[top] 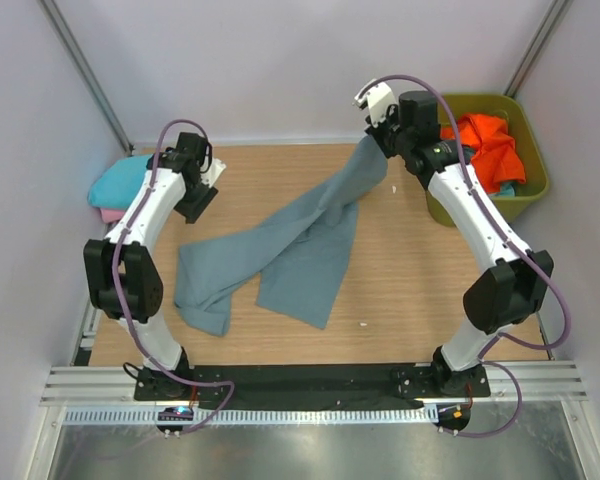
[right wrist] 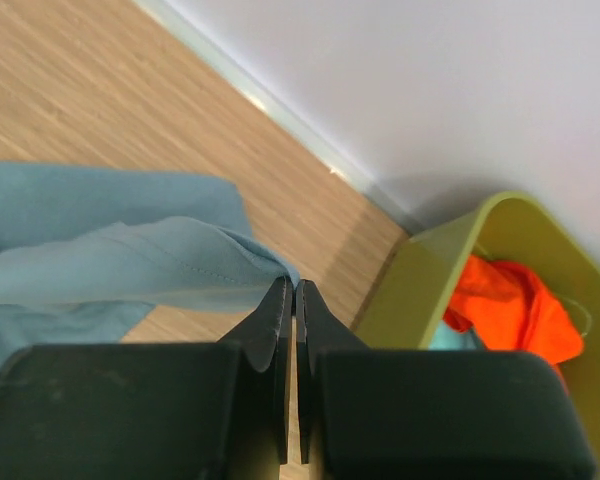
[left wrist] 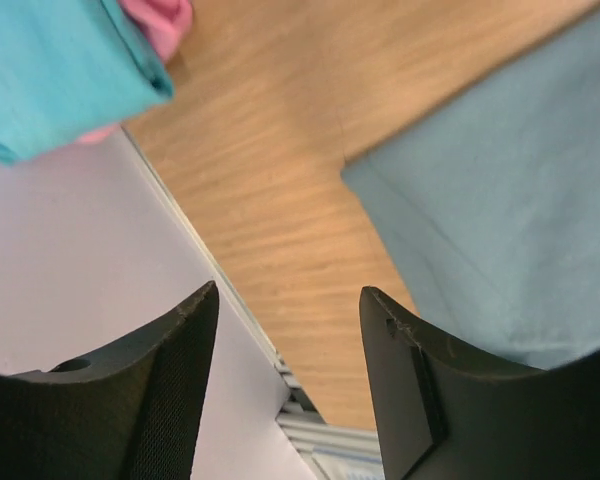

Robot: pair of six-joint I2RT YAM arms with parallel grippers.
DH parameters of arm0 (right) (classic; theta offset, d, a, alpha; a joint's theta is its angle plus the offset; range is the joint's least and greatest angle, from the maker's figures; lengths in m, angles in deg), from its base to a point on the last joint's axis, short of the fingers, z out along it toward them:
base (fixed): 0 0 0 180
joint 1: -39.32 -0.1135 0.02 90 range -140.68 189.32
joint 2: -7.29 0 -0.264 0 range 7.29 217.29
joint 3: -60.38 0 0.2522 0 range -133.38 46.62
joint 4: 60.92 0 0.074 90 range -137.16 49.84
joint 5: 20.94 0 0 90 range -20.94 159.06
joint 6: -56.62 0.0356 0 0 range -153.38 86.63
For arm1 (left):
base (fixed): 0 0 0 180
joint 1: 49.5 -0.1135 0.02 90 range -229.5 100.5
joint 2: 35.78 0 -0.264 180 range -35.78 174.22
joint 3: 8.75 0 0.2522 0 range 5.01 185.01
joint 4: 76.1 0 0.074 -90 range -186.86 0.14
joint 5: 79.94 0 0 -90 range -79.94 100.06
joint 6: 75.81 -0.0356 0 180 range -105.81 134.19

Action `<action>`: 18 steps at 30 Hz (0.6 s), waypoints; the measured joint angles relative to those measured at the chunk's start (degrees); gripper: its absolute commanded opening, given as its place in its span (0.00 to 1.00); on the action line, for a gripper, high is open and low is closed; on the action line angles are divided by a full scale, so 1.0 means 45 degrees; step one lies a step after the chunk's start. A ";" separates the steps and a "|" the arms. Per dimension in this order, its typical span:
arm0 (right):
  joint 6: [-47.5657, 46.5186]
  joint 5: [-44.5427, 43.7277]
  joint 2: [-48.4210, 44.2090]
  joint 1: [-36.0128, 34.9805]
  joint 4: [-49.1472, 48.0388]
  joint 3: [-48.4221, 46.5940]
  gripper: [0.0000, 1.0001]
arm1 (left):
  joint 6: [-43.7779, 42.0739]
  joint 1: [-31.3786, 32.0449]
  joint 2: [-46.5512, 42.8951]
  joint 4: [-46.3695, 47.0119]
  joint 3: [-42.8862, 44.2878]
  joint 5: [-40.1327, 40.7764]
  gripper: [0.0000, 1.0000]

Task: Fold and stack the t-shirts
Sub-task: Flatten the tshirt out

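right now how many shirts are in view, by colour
grey-blue t-shirt: 1
turquoise t-shirt: 1
pink t-shirt: 1
orange t-shirt: 1
light blue cloth, only a sliver showing in the tub: 1
total: 5

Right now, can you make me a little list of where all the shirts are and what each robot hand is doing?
Grey-blue shirt: lying crumpled on the table, one end lifted
Right gripper: shut, pinching the grey-blue shirt's edge
Left gripper: open, holding nothing, near the table's left edge
Turquoise shirt: folded, on top of the pink shirt, at the left edge
Orange shirt: in the green tub
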 measured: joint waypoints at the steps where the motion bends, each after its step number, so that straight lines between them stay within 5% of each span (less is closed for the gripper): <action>1: 0.0019 0.0044 0.0219 0.0000 0.0068 0.0000 0.01 | -0.0068 0.0000 0.0359 0.0155 0.0345 -0.0092 0.59; 5: 0.0131 0.0165 0.0656 0.0000 0.0204 0.0000 0.01 | -0.1370 0.0000 0.0248 0.0442 0.0321 -0.0967 0.56; 13: 0.0223 0.0277 0.0661 0.0000 0.0092 0.0010 0.01 | -0.6028 0.0000 -0.2409 -0.1243 -0.3424 -0.3696 0.51; 18: 0.0253 0.0277 0.1025 0.0000 -0.0121 -0.0097 0.01 | -0.7174 0.0000 -0.2365 -0.1540 -0.4284 -0.4362 0.50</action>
